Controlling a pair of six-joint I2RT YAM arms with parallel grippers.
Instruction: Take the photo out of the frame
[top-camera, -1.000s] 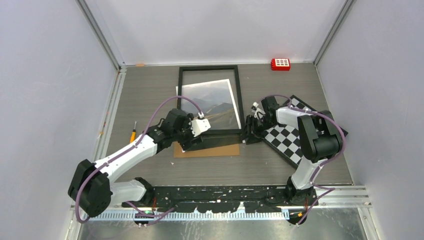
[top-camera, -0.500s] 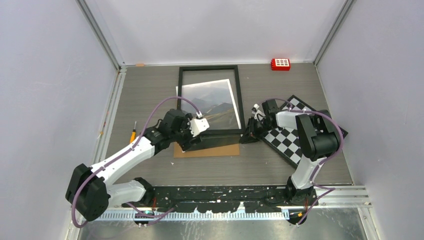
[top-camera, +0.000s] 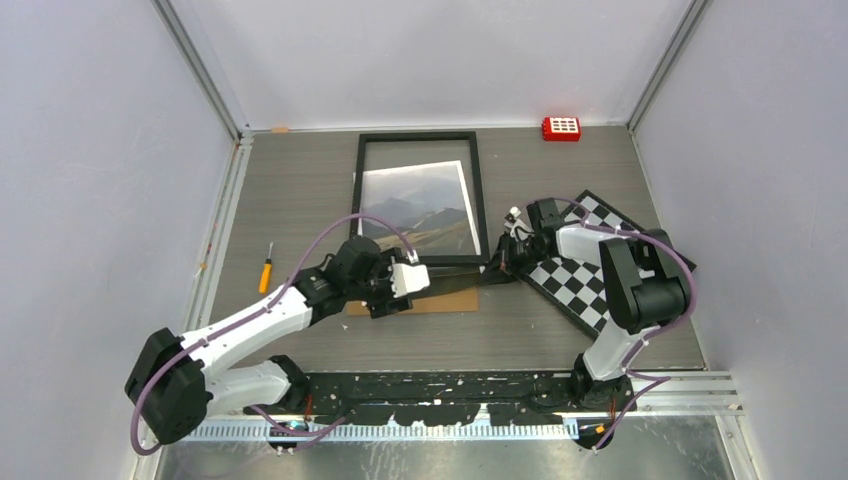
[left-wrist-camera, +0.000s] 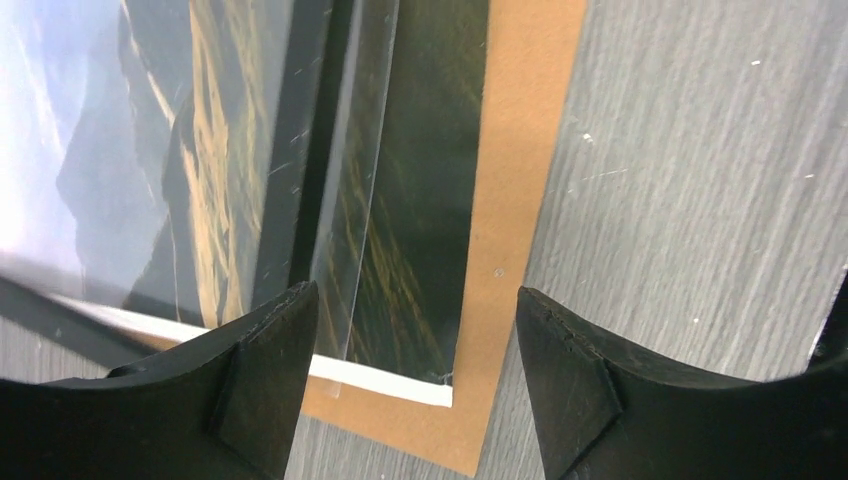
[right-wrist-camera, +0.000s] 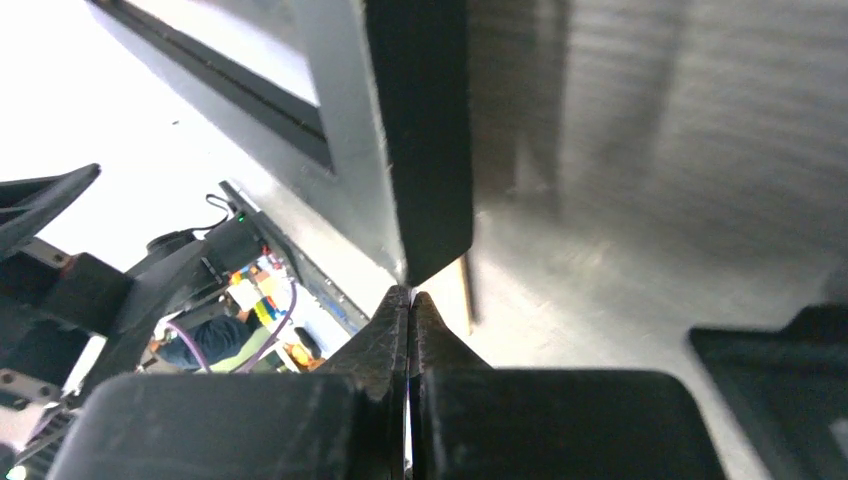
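**Top external view.** The frame (top-camera: 478, 195) lies flat at about 12 o'clock from the middle of the tabletop (top-camera: 300, 190). The photo (top-camera: 420, 205) is inside it, skewed, and its near end pokes out past the 6 o'clock rail over a brown backing board (top-camera: 450, 303). The left gripper (top-camera: 398, 295) hangs over that near end. The right gripper (top-camera: 500, 268) sits at the frame's 5 o'clock corner, beside a checkerboard (top-camera: 590, 285) at 3 o'clock. A red block (top-camera: 561, 128) is far off at 1 o'clock, and a screwdriver (top-camera: 266, 266) lies at 9 o'clock.

**Left wrist view.** The left gripper (left-wrist-camera: 415, 335) is spread wide and pinching nothing. It straddles the photo (left-wrist-camera: 420, 200) where its white-edged corner rests on the backing board (left-wrist-camera: 525, 150). A clear sheet (left-wrist-camera: 360, 150) overlaps the print at 10 o'clock from that corner.

**Right wrist view.** The right gripper (right-wrist-camera: 409, 300) is pressed together, with nothing visibly between its fingers. Its tip is just at the corner of the frame (right-wrist-camera: 420, 150).

**What could go wrong.**
- If the left fingers close here, they could catch the clear sheet or the board along with the print. A flat pinch on the corner might also crease it.
- The right gripper does not look clamped on the frame, so the frame could slide along once the photo is pulled toward 6 o'clock, and the print would stay caught under the rail.
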